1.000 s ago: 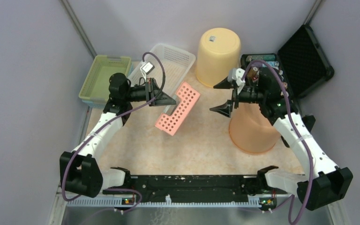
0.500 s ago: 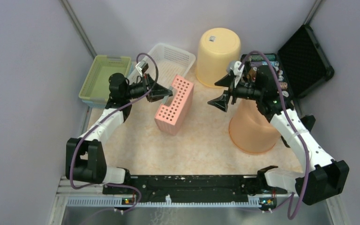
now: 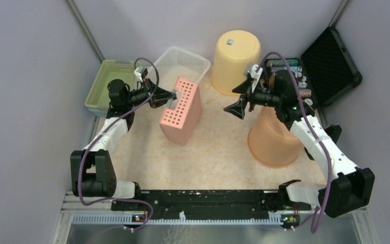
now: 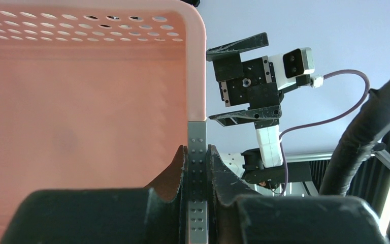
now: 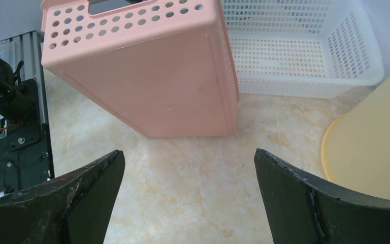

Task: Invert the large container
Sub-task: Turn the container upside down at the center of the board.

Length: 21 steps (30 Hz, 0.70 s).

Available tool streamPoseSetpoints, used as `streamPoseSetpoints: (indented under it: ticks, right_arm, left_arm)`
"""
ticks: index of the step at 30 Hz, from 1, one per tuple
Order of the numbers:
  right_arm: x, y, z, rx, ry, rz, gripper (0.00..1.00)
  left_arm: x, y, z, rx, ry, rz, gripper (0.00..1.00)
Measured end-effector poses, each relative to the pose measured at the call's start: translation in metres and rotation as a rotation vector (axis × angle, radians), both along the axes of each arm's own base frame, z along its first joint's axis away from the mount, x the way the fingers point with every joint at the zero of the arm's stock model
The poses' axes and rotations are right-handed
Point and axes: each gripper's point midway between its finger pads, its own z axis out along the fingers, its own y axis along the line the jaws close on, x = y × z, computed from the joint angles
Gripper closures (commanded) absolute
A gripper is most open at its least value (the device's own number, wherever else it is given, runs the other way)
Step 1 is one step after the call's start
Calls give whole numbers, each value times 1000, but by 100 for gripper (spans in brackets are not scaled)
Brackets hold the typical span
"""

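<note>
The pink perforated container (image 3: 180, 109) is held on end, a short perforated side up, its bottom facing right. My left gripper (image 3: 171, 95) is shut on its rim at the top left. In the left wrist view the jaws (image 4: 197, 162) pinch a grey studded strip of the rim, with the pink wall (image 4: 81, 101) filling the left. My right gripper (image 3: 237, 99) is open and empty, hovering right of the container. The right wrist view shows the container's pink bottom (image 5: 147, 71) ahead of the wide-open right gripper (image 5: 188, 155).
A white mesh basket (image 3: 185, 61) lies behind the pink container, also in the right wrist view (image 5: 294, 51). A green bin (image 3: 104, 84) is at far left. A yellow bucket (image 3: 236, 53) and an orange bucket (image 3: 271, 140) stand upside down at right. A black case (image 3: 330, 61) lies open at far right.
My left gripper has pulled back to the left and turned the pink container, its perforated side still up. My right gripper shifted slightly back.
</note>
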Motion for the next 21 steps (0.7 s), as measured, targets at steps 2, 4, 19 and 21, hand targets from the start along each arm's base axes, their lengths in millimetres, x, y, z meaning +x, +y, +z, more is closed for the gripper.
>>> streamPoseSetpoints:
  ticks: [2,4,19,21]
  right_arm:
    - [0,0,0,2,-1,4,1]
    - [-3,2,1,3,-11,23,1]
    - [-49,16,19,-193,-402,392,1]
    - [-53,18,28,-223,-466,432,1]
  left_arm:
    - [2,2,1,2,2,0,100]
    - [2,0,1,5,6,-5,100]
    - [-10,-54,4,25,22,-134,100]
    - [-8,-58,4,12,40,-140,100]
